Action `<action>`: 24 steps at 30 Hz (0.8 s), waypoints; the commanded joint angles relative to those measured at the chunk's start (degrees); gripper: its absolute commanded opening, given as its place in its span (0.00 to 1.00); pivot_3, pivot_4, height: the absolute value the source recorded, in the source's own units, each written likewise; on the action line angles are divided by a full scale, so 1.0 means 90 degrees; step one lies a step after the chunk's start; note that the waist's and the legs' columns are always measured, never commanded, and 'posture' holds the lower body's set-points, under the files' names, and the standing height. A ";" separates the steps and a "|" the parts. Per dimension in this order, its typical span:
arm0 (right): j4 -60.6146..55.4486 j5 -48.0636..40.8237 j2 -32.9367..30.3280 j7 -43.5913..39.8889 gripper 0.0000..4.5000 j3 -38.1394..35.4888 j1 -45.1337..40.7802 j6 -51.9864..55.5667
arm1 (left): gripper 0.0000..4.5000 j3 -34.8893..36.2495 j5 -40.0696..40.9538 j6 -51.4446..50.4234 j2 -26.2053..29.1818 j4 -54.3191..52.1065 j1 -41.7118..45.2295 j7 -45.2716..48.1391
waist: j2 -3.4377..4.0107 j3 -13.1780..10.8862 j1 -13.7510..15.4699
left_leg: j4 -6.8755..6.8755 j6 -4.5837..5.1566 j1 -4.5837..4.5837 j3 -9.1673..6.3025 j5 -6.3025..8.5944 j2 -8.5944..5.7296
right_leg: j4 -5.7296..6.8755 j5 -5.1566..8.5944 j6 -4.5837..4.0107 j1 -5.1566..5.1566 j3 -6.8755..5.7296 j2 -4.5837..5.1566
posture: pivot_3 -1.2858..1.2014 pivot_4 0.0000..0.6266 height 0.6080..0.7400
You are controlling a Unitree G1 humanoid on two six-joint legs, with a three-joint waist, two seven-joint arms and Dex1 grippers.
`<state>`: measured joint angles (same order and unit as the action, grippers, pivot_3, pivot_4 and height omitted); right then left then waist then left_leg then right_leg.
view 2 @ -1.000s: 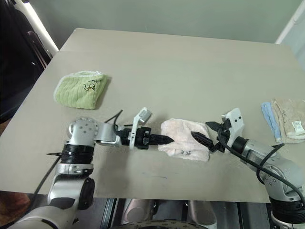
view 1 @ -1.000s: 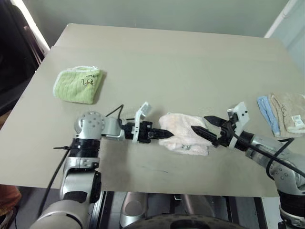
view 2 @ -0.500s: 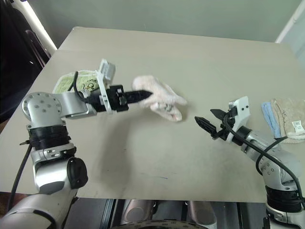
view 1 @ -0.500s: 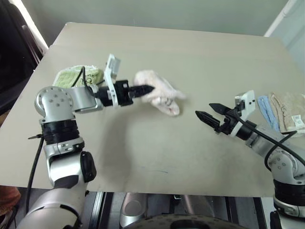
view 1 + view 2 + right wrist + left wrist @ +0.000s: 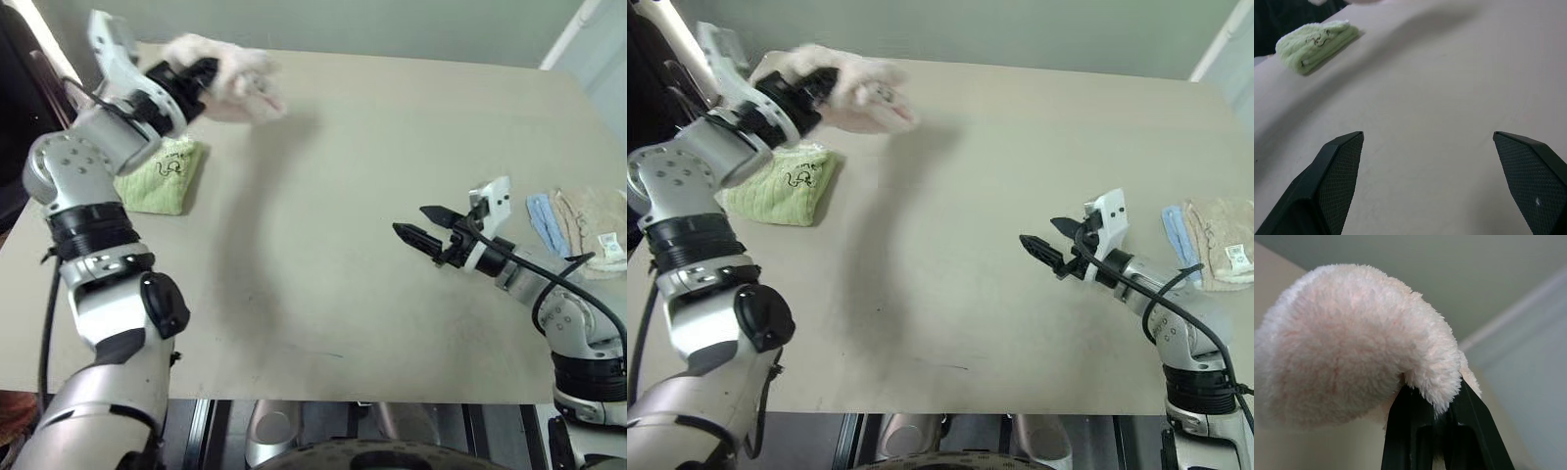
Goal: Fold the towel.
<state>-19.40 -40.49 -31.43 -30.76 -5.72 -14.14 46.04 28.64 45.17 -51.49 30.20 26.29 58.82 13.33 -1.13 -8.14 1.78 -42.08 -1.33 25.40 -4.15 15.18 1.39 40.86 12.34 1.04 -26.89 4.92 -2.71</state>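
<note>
Pale pink towel [image 5: 230, 78], light green towel [image 5: 162, 176] with dark embroidery, beige cloth [image 5: 593, 227], blue cloth [image 5: 542, 220], tan table [image 5: 372, 196]

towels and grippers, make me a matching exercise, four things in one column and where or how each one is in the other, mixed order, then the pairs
Things
1. pink towel
2. green towel
3. beige and blue cloths
4. right gripper

States
A. lying folded on the table under the raised left arm
B. open and holding nothing, low over the table
C. bunched up in the air, clamped in the shut left gripper
D. lying at the table's right edge

Pairs: 1-C, 2-A, 3-D, 4-B
</note>
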 commanded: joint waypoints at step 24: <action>0.0144 0.0378 -0.0295 -0.0679 1.00 0.0167 -0.0154 -0.0172 | 0.00 0.1069 -0.0111 0.0757 0.0453 -0.0952 -0.1460 -0.0750 | -0.0018 -0.0007 -0.0101 | -0.0030 -0.0017 0.0069 0.0024 -0.0019 0.0021 | -0.0001 -0.0075 -0.0066 -0.0058 -0.0016 -0.0003 | 0.52 0.24 0.68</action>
<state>-17.50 -37.30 -33.55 -35.89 -3.67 -14.65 45.53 36.72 42.53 -43.37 33.64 21.87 45.80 7.84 -1.29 -8.21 0.87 -42.35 -1.47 25.99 -3.93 15.01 1.59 40.85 11.64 0.43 -27.40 4.78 -2.74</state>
